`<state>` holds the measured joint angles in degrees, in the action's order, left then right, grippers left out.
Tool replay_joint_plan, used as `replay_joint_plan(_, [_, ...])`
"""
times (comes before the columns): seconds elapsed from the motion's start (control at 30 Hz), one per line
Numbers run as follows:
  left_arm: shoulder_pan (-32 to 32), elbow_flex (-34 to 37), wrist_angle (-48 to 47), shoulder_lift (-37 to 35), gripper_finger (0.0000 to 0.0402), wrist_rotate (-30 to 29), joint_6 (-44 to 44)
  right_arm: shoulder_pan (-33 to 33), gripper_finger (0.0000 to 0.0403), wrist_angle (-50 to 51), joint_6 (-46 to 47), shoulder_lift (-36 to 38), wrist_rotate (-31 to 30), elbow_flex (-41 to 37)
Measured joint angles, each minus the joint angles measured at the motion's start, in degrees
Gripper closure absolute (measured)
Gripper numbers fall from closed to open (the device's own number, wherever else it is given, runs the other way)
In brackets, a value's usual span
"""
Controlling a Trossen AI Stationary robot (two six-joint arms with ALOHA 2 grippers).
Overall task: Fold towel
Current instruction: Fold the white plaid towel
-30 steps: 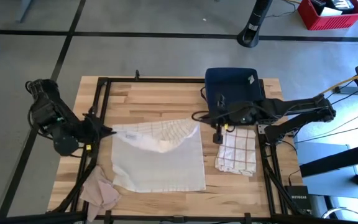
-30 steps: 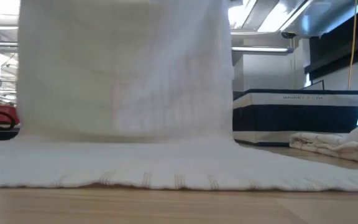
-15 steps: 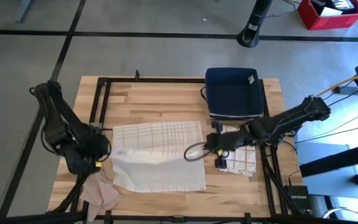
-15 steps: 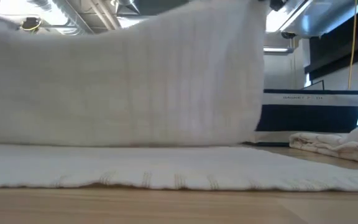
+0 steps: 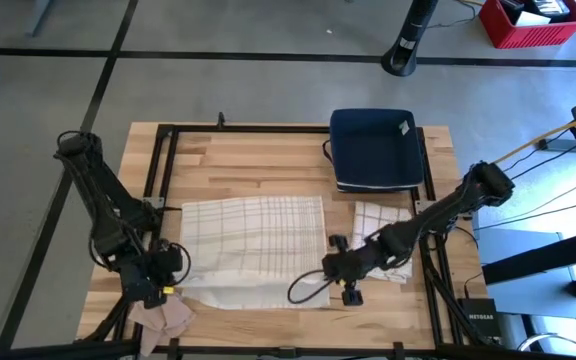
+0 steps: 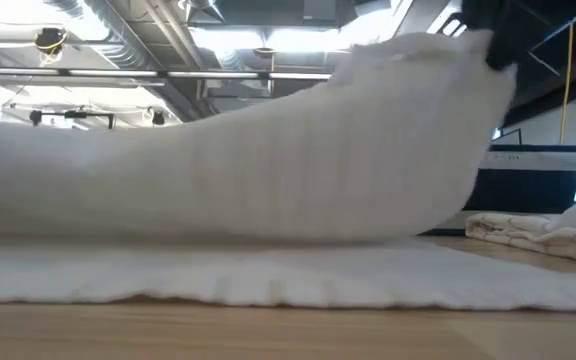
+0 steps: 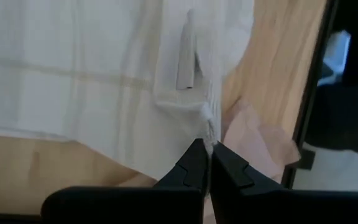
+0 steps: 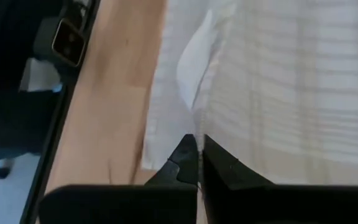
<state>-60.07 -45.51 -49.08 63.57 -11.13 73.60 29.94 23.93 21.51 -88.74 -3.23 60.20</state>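
Towel (image 5: 255,235) edge nearer, in both claws

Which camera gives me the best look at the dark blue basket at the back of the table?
The high view: the whole dark blue basket shows from above, beyond the folded checked towel. The low view catches only part of its striped side, behind the lifted white towel. Neither wrist view shows it.

Navy basket (image 5: 376,148), folded checked cloth (image 5: 380,222), crumpled pink cloth (image 5: 162,317), red crate (image 5: 531,20)
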Motion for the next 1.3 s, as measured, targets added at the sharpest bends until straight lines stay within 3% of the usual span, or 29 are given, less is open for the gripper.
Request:
replay_joint_plan(0.3, [0.0,2.9,3.5,2.0,0.0402,3.2,1.0,2.0,0.0399,-1.5,2.1,-6.5,5.8,0.0])
replay_joint_plan(0.57, [0.0,2.9,3.5,2.2,0.0398,3.3,-0.1,2.0,0.0356,-2.2,2.3,-9.1,6.0,0.0])
replay_joint_plan(0.8, [0.0,2.9,3.0,2.5,0.0321,4.2,-1.8,1.9,0.0288,-1.9,1.9,-9.9,7.8,0.0])
replay_joint_plan(0.93, [2.3,2.4,2.5,1.9,0.0280,12.9,-1.6,0.9,0.0249,3.9,-1.2,-9.3,8.0,2.3])
replay_joint_plan(1.0, [4.5,1.3,1.9,0.9,0.0269,14.6,-0.9,-0.5,0.0234,7.1,-3.6,-8.8,7.1,4.1])
replay_joint_plan(1.07, [6.7,1.0,1.8,-0.3,0.0266,11.1,-0.5,-2.1,0.0225,7.0,-6.1,-8.3,4.3,4.8])
replay_joint_plan(1.23, [11.2,1.9,2.2,-1.1,0.0272,-7.6,-4.0,-7.7,0.0217,-1.1,-12.3,-8.7,-2.0,3.9])
replay_joint_plan(1.3, [12.8,3.6,2.0,-0.2,0.0275,-12.0,-5.5,-9.9,0.0217,-6.0,-13.2,-9.9,-2.2,2.0])
